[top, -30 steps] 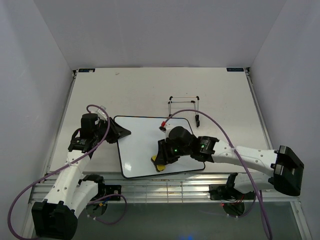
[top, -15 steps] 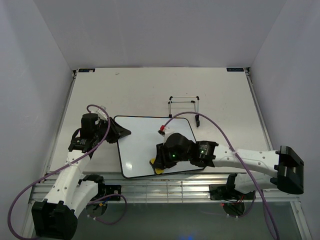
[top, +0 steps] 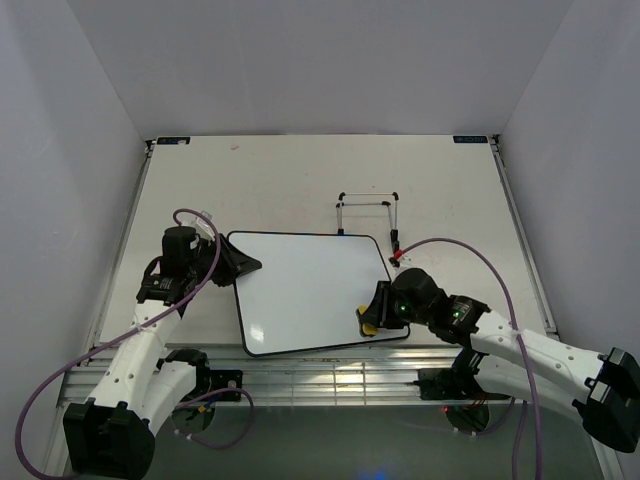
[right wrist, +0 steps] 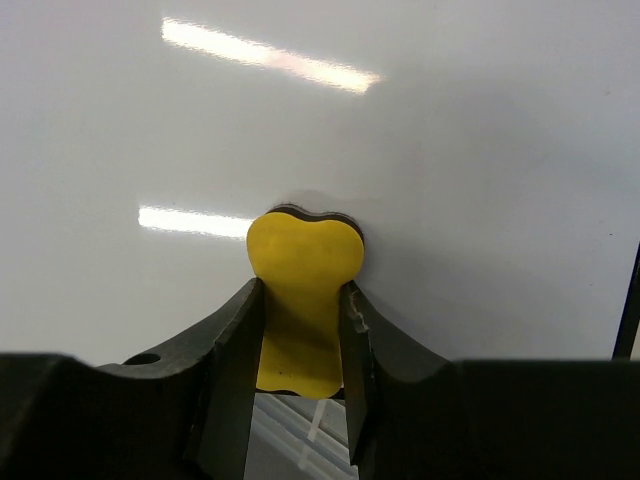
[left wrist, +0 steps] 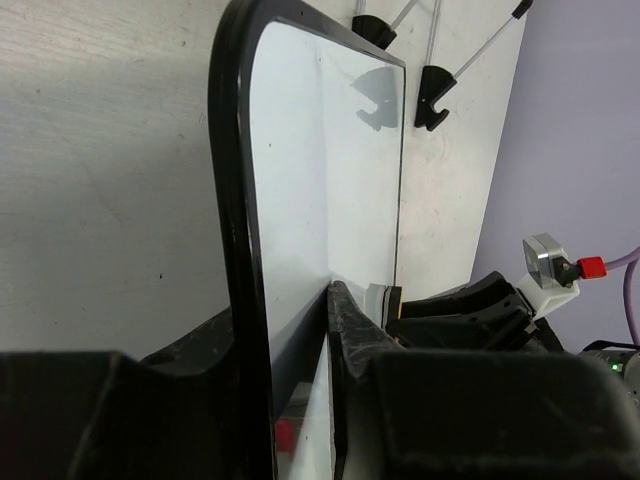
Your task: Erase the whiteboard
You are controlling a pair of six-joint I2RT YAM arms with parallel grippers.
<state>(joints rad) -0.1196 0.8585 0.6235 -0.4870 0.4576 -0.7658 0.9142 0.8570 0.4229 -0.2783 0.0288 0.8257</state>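
The whiteboard is tilted, its left edge held up off the table, white with a thin black frame, with no writing visible on it. My left gripper is shut on its left edge; in the left wrist view the black frame runs between my fingers. My right gripper is shut on the yellow eraser and presses it on the board's near right corner. In the right wrist view the eraser sits between both fingers against the glossy white board.
A thin wire easel stand stands just behind the board's far right corner; its black feet show in the left wrist view. A slatted metal rail runs along the near table edge.
My right gripper has slid the eraser along the board's near edge from the lower middle to the near right corner. The left arm and the board have not moved.
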